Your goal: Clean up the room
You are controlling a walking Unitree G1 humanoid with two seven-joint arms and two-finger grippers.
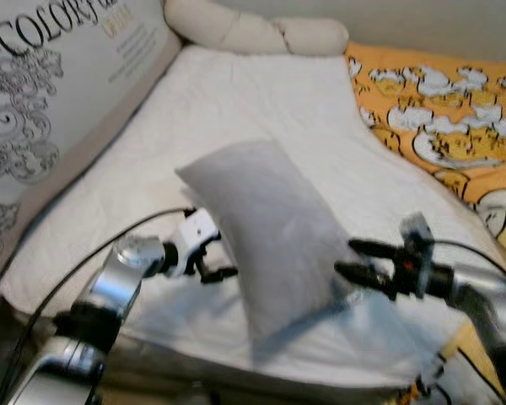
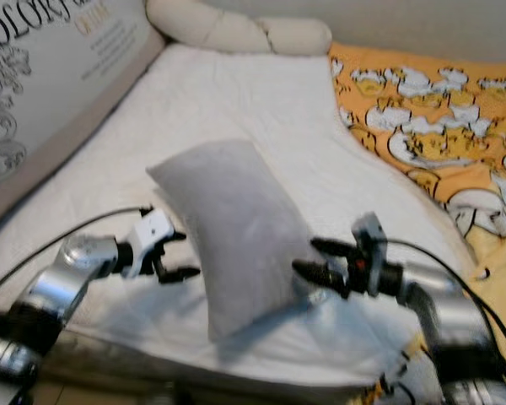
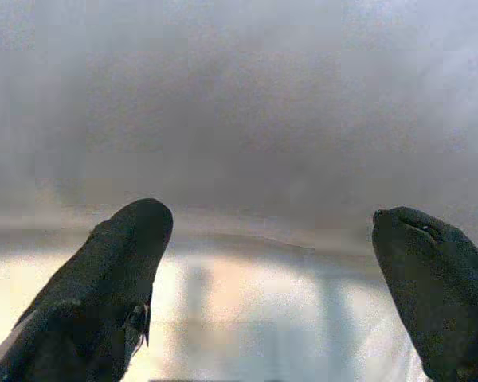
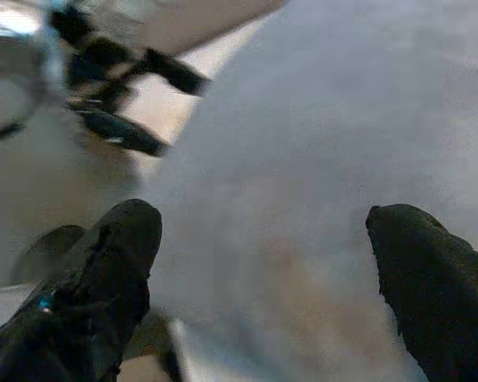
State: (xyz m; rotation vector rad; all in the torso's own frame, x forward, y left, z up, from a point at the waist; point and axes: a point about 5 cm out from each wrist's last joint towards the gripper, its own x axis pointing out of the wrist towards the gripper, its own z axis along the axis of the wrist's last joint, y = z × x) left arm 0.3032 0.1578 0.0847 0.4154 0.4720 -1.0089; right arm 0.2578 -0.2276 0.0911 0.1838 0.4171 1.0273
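A grey pillow [image 1: 266, 228] lies tilted on the white bed cover [image 1: 261, 101], its long side running away from me. My left gripper [image 1: 218, 257] is open at the pillow's left edge, low near the front. My right gripper [image 1: 346, 257] is open at the pillow's right edge, fingertips pointing into it. In the left wrist view the grey pillow [image 3: 247, 119] spans the space beyond the two spread fingers [image 3: 119, 270]. The right wrist view looks across the pillow [image 4: 327, 159] to the left gripper [image 4: 135, 103] on the far side. Whether either gripper touches the pillow I cannot tell.
A cream bolster [image 1: 253, 29] lies across the head of the bed. An orange blanket with a white and yellow print [image 1: 443, 110] covers the right side. A large printed panel with black lettering [image 1: 59, 76] leans along the left. The bed's front edge [image 1: 304, 371] is just below my arms.
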